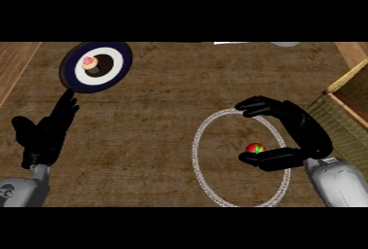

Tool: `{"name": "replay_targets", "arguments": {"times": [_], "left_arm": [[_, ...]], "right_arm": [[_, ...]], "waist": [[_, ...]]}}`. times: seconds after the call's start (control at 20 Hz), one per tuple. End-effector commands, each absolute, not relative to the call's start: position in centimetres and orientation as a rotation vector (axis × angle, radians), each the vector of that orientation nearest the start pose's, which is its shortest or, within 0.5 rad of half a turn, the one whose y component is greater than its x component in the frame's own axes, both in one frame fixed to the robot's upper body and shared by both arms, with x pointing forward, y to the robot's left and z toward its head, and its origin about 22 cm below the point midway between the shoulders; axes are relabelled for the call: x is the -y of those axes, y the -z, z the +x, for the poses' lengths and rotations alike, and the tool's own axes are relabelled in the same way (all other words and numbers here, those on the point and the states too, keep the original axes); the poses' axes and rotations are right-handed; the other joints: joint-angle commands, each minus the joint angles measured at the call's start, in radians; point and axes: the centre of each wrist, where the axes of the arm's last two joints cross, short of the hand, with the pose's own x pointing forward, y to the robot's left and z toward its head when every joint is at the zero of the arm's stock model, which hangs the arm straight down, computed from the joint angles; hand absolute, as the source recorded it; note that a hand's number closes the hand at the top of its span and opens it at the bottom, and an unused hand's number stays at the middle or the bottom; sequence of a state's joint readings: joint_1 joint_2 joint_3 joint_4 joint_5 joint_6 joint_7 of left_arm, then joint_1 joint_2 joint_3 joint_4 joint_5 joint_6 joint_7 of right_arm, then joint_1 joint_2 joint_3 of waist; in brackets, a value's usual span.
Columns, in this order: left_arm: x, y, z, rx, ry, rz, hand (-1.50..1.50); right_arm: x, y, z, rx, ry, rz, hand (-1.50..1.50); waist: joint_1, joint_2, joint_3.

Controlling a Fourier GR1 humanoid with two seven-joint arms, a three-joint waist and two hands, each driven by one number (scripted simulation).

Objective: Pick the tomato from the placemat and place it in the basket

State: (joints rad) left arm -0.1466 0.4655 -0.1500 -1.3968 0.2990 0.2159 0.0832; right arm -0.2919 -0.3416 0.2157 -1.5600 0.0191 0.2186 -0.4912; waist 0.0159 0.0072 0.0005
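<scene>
Tomato (254, 148) lies on placemat (241, 158); basket (345, 104) right, plate (96, 66) far left.

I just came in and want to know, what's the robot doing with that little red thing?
The robot's right hand is curved around the tomato, which sits on the round placemat. Its thumb is beside the tomato, fingers arched above, not closed. The basket waits at the right. The left hand rests open near a plate.

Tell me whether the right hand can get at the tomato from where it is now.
Probably yes. The right hand is open and already cupped around the tomato, thumb just beneath it and fingers arched above. Nothing lies between them on the placemat, so closing should be enough.
</scene>
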Motion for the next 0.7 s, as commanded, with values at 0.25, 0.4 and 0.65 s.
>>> {"name": "replay_targets", "arguments": {"times": [0.25, 0.4, 0.65], "left_arm": [[-30.9, -4.3, 29.8, 1.370, 0.061, 0.185, 0.00], [-30.6, -4.2, 28.6, 1.382, 0.079, 0.186, 0.00], [-32.7, -3.8, 28.1, 1.363, 0.059, 0.201, 0.00]], "right_arm": [[13.2, -11.9, 26.8, 2.026, -0.863, 0.063, -1.50], [16.5, -14.5, 28.2, 1.858, -1.029, -0.176, -1.50], [18.8, -18.9, 28.9, 1.647, -1.172, -0.683, -1.50]], "waist": [[-0.027, -0.013, -0.003], [-0.023, -0.019, -0.004], [-0.031, -0.027, -0.008]]}}
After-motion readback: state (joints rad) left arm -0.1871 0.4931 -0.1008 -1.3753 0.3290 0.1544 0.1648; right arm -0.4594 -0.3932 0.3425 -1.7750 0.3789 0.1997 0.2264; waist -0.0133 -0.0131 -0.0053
